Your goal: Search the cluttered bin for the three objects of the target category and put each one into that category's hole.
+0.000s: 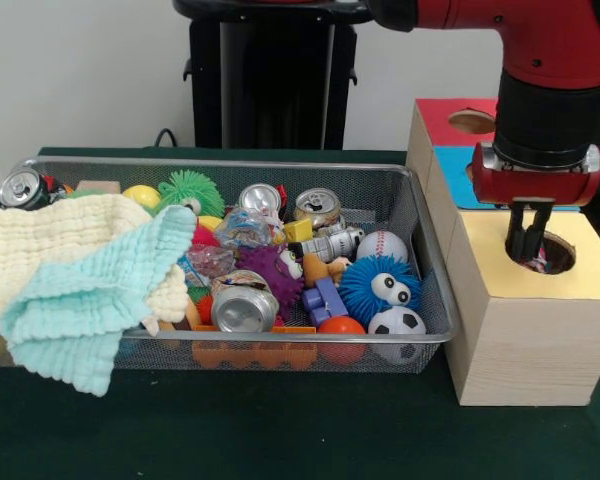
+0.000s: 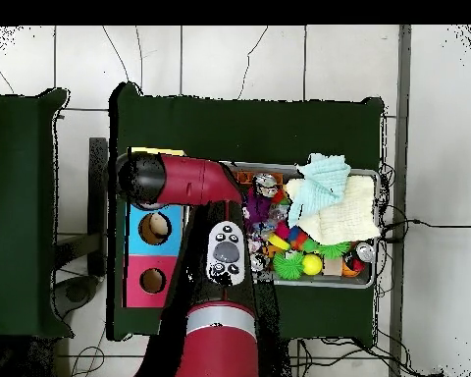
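Dark green table (image 1: 280,440), white wall (image 1: 80,70), pale tiled floor (image 2: 230,59).

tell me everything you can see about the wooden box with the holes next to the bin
The wooden box is a long pale block with light grain on its sides, standing on the green table right beside the wire bin. Its top has three coloured panels, yellow nearest the camera, then blue, then red, each with a round hole. The gripper hangs at the yellow hole, where something small shows inside.
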{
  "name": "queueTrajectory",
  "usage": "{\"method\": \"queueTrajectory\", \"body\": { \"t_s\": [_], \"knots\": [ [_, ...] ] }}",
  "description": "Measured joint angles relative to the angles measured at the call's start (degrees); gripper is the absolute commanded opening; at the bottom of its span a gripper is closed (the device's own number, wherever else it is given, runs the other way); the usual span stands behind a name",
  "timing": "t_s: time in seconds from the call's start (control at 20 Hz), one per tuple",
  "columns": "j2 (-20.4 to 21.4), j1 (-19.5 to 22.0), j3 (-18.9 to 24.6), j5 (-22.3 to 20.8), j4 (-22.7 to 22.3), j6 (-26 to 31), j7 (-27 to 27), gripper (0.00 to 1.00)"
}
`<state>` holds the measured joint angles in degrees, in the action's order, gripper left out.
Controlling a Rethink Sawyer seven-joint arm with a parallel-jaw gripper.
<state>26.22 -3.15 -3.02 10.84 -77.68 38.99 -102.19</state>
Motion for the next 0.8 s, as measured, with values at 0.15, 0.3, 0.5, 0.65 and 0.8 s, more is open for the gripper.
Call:
{"method": "queueTrajectory", "body": {
  "t_s": [0.15, 0.3, 0.5, 0.65, 0.8],
  "knots": [
    [-0.24, -0.19, 0.76, -0.05, -0.99, -1.86, 0.0, 0.0],
    [-0.65, -0.32, 0.82, -0.04, -1.25, -3.04, 0.0, 0.0],
    [-1.79, -0.32, 0.98, -0.02, -1.32, -5.27, 0.0, 0.0],
    [-2.6, -0.33, 1.14, -0.05, -1.35, -8.42, 0.0, 0.0],
    [-3.24, -0.28, 1.22, -0.02, -1.57, -11.86, 0.0, 0.0]
  ]
}}
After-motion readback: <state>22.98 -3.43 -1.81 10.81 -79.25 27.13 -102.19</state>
